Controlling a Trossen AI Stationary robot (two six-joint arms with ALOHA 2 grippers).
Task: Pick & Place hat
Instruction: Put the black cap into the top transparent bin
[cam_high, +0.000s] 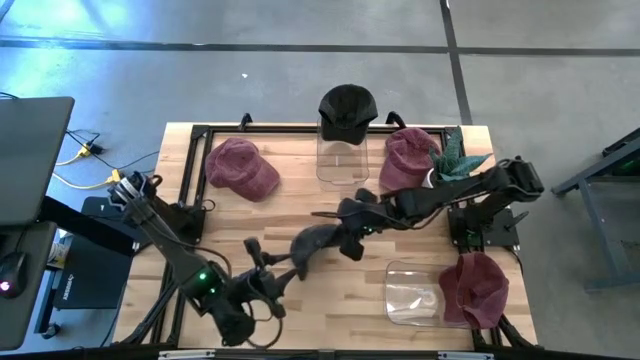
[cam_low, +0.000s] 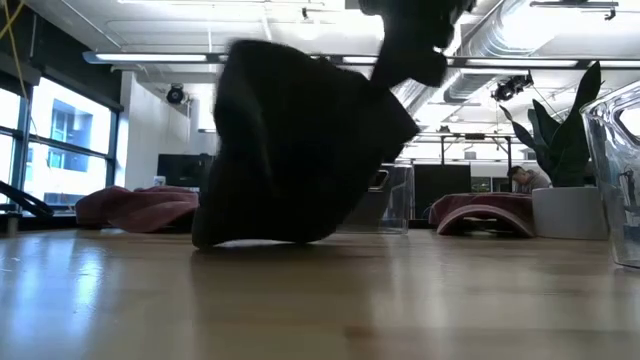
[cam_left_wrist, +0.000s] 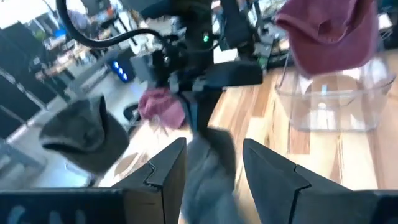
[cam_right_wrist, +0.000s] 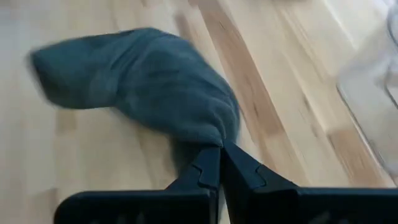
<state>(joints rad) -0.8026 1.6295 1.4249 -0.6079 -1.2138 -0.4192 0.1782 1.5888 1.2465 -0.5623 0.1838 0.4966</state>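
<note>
A dark grey hat (cam_high: 312, 243) is in the middle of the table, bunched up, with my right gripper (cam_high: 350, 240) shut on its right end. Seen low across the table, the hat (cam_low: 290, 140) hangs from that gripper (cam_low: 410, 40), and its lower edge (cam_low: 250, 240) rests on the wood. My left gripper (cam_high: 262, 270) stands open close to the hat's left end. In the left wrist view its fingers (cam_left_wrist: 168, 171) frame the grey cloth (cam_left_wrist: 211, 158). My right gripper pinches a bunched fold of the hat's cloth (cam_right_wrist: 214, 134) between its two shut fingers, slanting down from the table's right. The hat hangs tilted below the fingers with its lower edge on the table. My left gripper: I cannot tell whether it touches the hat.
A maroon hat (cam_high: 240, 167) lies at the far left and another (cam_high: 408, 158) at the far right beside a plant (cam_high: 455, 155). A black hat (cam_high: 347, 108) sits on a clear container at the far middle. A third maroon hat (cam_high: 475, 288) lies by the near-right clear container (cam_high: 412, 295).
</note>
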